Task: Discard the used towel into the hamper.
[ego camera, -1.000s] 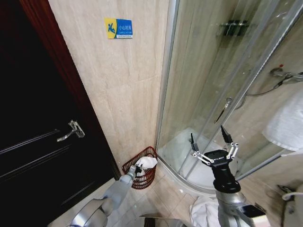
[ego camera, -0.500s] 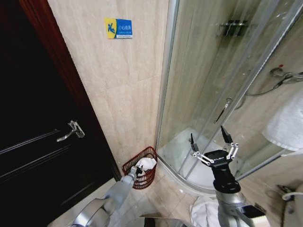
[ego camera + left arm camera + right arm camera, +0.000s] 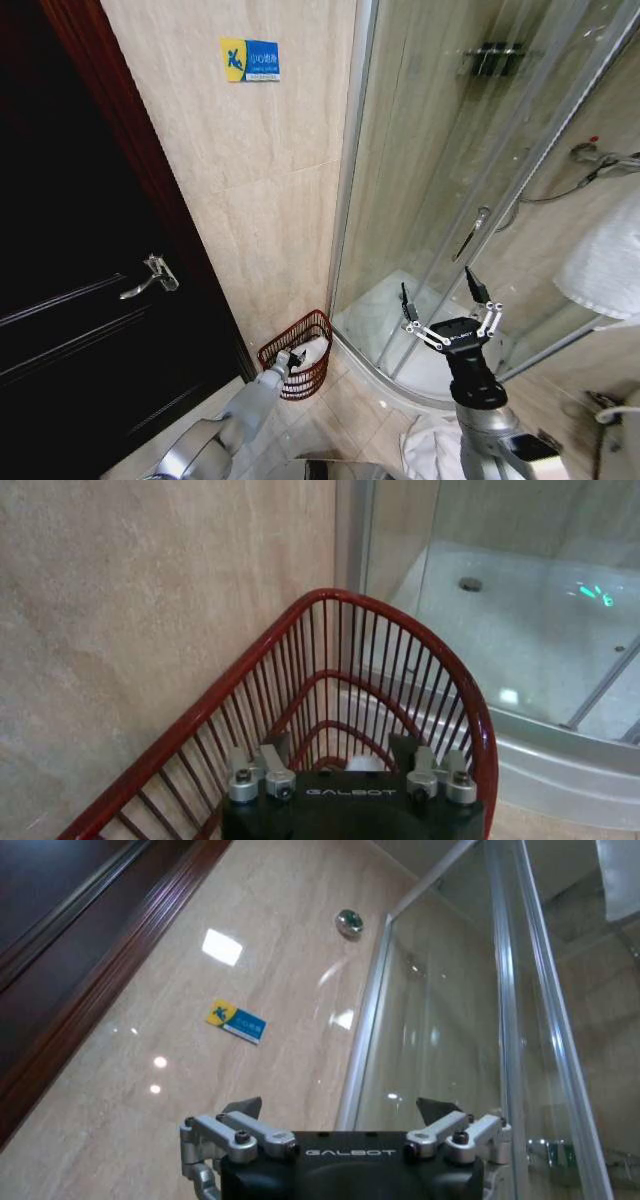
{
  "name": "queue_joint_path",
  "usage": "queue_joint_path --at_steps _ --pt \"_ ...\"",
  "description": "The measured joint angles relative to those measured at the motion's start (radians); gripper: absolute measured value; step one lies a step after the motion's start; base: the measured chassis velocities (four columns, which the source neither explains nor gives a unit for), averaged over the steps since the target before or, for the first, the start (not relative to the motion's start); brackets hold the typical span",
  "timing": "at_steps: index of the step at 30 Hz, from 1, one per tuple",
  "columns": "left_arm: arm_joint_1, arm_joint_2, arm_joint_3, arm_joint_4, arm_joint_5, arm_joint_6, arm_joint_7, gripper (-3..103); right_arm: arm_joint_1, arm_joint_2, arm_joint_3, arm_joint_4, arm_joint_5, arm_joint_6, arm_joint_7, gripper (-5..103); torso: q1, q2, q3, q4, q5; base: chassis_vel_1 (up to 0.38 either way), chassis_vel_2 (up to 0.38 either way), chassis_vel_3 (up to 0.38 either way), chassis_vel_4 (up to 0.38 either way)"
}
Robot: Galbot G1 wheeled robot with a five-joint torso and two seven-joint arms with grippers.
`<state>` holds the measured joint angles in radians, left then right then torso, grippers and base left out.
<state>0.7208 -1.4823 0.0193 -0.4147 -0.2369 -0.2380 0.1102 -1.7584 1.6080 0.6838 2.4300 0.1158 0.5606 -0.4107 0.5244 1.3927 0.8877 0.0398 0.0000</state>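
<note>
Hamper [image 3: 297,357] on the floor in the corner between the beige tiled wall [image 3: 250,200] and the glass shower enclosure [image 3: 470,180], with the white towel [image 3: 312,348] lying inside against its shower-side rim. Left tool [image 3: 292,359] lowered into the hamper's mouth, fingers [image 3: 405,748] spread apart and holding nothing, a scrap of white between them down in the hamper. Right tool [image 3: 445,304] raised well apart from the hamper, in front of the shower glass, fingers splayed wide and empty.
</note>
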Motion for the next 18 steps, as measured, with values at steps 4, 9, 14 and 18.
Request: queue_joint_path --at_steps 4,9,14,18 --pt "0.003 0.001 -0.002 -0.003 0.000 -0.002 0.001 85 -0.001 0.000 -0.001 0.001 0.001 0.003 0.001 100 0.000 0.000 0.000 0.0000 0.0000 0.000 0.000 0.000 0.000" --pt "0.008 0.002 -0.004 -0.007 0.000 -0.004 0.001 97 -0.001 0.000 -0.002 0.002 0.002 0.006 0.001 100 0.000 0.000 0.000 0.0000 0.0000 0.000 0.000 0.000 0.000" --pt "0.014 0.005 -0.007 -0.020 -0.001 -0.005 0.001 100 -0.001 0.000 -0.002 0.002 0.002 0.007 0.001 100 0.000 0.000 0.000 0.0000 0.0000 0.000 0.000 0.000 0.000" --pt "0.030 0.019 -0.010 -0.043 -0.008 -0.024 0.018 100 -0.001 0.000 -0.003 0.003 0.002 0.007 0.002 100 0.000 0.000 0.000 0.0000 0.0000 0.000 0.000 0.000 0.000"
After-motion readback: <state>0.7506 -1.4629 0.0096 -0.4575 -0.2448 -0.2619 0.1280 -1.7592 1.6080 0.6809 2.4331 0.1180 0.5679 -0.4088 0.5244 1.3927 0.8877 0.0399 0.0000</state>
